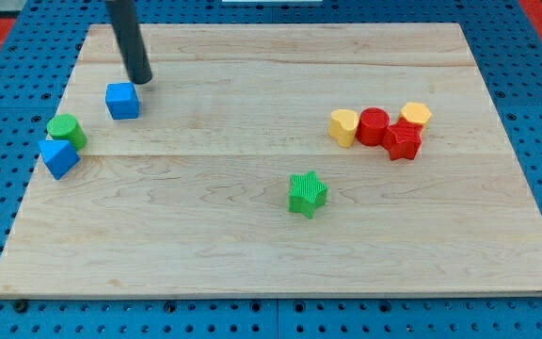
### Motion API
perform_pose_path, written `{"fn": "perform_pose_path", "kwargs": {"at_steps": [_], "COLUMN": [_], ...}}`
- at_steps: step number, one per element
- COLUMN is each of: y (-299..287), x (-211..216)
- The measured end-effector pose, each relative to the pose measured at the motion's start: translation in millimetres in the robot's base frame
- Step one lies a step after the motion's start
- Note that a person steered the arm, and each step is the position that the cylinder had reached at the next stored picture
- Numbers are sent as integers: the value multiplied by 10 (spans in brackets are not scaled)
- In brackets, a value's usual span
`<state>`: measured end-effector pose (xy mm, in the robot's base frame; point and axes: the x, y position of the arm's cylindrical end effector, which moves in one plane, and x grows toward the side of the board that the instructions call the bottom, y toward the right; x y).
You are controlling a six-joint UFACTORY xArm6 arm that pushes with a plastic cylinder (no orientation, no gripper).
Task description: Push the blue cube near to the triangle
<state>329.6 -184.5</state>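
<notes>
Camera view: my tip (142, 81), a bare rod with no pincer and nothing held, sits just upper-right of the blue cube (122, 100), the blue triangle (58, 157) lying lower-left beyond.

There are no words, letters, numbers or signs to read anywhere in this picture. The wooden board (252, 235) is plain, with only wood lines on it. The little coloured blocks have no marks on them, and the blue mat with holes (7, 94) around the board has no writing either.
</notes>
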Motion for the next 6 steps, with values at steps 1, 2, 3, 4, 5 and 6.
{"fn": "perform_pose_path", "kwargs": {"at_steps": [1,2,3,4,5,6], "y": [195,129,-249,-38,173,-86], "x": [243,104,63,522,896,681]}}
